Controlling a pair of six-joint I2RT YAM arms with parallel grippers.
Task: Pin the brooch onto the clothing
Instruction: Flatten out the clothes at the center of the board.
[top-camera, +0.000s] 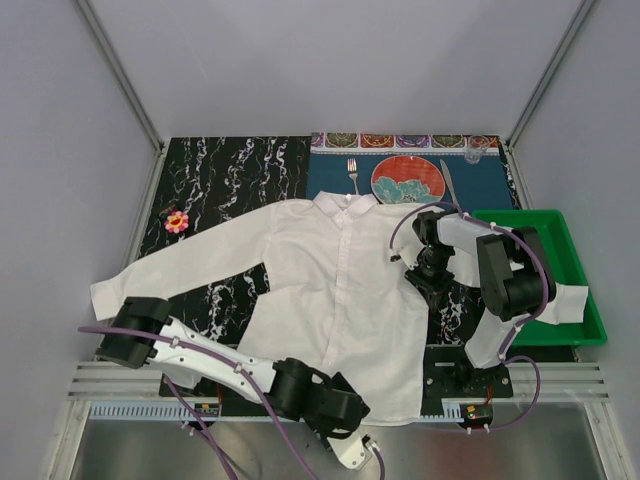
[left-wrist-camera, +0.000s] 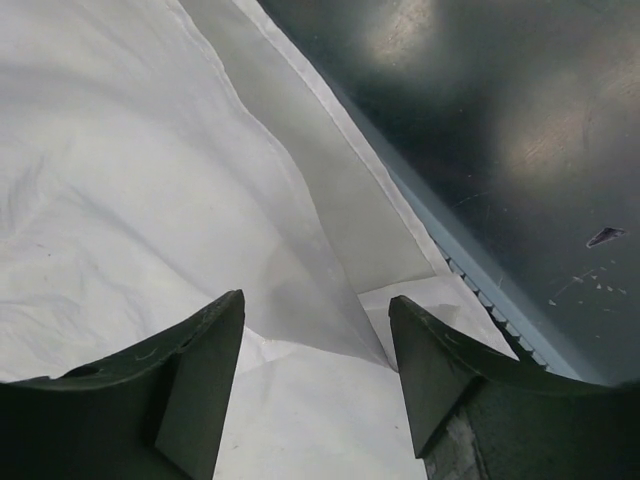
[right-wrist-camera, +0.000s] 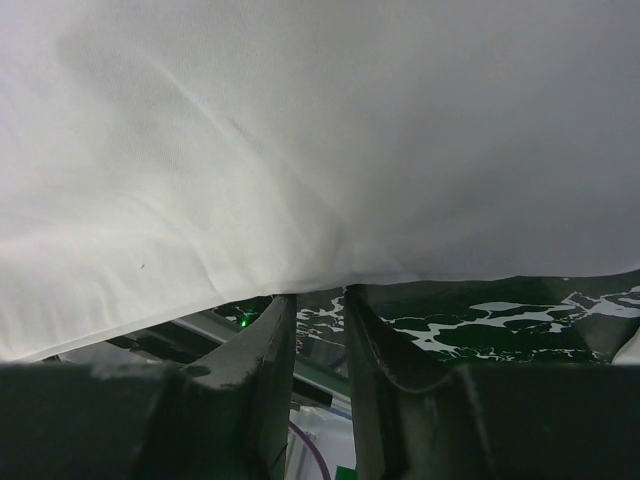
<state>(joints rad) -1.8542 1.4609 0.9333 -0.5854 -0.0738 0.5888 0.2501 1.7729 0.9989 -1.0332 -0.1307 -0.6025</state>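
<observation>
The thin, limp shirt (top-camera: 330, 290) lay spread across the desk (top-camera: 230, 170), with the tiny, light brooch (top-camera: 176, 221) off at ten o'clock. The right tool (right-wrist-camera: 318, 295) pinched the shirt's three o'clock edge. The left tool (left-wrist-camera: 315, 310) gaped over the six o'clock hem. The fabric would likely bunch, so edges looked the best hold.

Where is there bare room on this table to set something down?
Bare marble mat between the brooch and the white shirt, behind its sleeve. Crowded: the placemat with plate, fork and knife, and the green tray side.
</observation>
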